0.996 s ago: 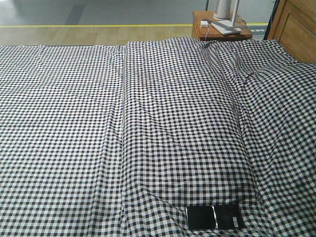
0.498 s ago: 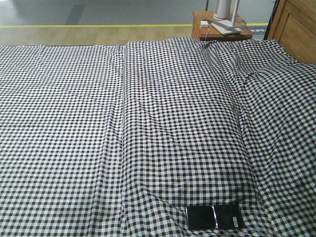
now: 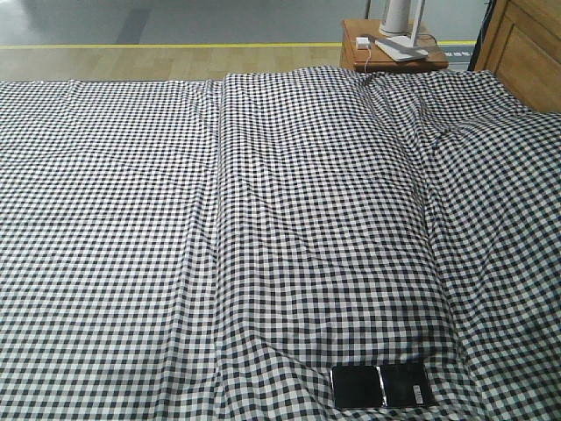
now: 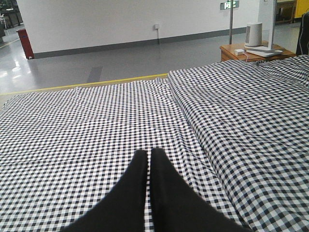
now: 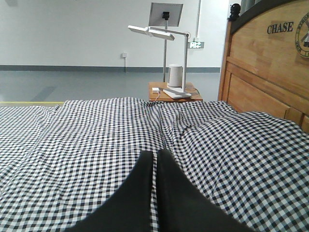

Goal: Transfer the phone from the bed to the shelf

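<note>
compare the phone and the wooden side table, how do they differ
The phone is black and glossy; the side table is reddish-brown wood. The phone lies flat on the checked bed, near the camera; the side table stands beyond the bed's far edge. The phone bears nothing; the side table carries white objects. Both sit right of centre in the front view.

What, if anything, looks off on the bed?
Nothing stands out. The phone lies flat near the front edge of the bed, whose cloth shows only long creases. Left gripper and right gripper are shut, empty.
</note>
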### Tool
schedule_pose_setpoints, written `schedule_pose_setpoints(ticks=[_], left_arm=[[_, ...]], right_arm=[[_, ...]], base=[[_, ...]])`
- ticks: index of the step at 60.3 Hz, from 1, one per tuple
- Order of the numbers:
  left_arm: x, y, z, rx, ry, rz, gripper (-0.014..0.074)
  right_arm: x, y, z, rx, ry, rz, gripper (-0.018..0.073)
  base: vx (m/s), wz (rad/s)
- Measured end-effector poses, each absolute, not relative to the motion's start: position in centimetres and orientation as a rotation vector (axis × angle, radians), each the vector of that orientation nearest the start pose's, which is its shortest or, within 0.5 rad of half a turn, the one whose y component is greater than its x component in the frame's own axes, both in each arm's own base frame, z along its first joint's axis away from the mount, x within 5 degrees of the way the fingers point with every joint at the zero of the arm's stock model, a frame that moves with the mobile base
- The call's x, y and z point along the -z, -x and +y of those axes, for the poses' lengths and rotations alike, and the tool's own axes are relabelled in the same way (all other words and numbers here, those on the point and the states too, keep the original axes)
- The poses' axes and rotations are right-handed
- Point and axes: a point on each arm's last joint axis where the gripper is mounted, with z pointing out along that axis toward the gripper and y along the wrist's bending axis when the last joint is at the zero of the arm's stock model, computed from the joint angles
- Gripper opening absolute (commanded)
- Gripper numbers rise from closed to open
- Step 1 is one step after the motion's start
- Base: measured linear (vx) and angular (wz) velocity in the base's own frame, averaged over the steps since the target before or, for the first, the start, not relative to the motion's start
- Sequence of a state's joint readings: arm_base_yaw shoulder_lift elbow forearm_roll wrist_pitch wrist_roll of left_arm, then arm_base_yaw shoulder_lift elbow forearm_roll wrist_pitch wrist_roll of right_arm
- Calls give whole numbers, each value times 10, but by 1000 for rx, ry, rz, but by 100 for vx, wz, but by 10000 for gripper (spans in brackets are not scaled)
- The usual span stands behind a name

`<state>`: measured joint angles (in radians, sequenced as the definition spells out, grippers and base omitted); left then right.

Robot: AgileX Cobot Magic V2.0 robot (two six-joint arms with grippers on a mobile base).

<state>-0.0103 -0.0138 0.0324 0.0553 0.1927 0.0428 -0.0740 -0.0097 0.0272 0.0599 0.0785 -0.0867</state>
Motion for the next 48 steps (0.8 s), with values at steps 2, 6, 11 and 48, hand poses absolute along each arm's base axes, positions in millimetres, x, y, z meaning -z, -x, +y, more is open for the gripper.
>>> schedule_pose_setpoints(ticks=[2,6,11,48], left_arm=[[-185,-56,0,-74,-83,1693,1],[-185,-56,0,-74,-83,1693,1],[-185,-56,0,-74,-83,1693,1],[-185,-56,0,-74,-83,1693,1]], right_arm=[[-199,-57,-4,76,-34,1565,-4],[-203,-57,-4,80,-35,1517,-4],[-211,-56,-5,87,-37,1425,-4],[-346,-53,-4,83,-33,1269,-3]], base=[[0,0],[0,0],[0,0],[0,0]])
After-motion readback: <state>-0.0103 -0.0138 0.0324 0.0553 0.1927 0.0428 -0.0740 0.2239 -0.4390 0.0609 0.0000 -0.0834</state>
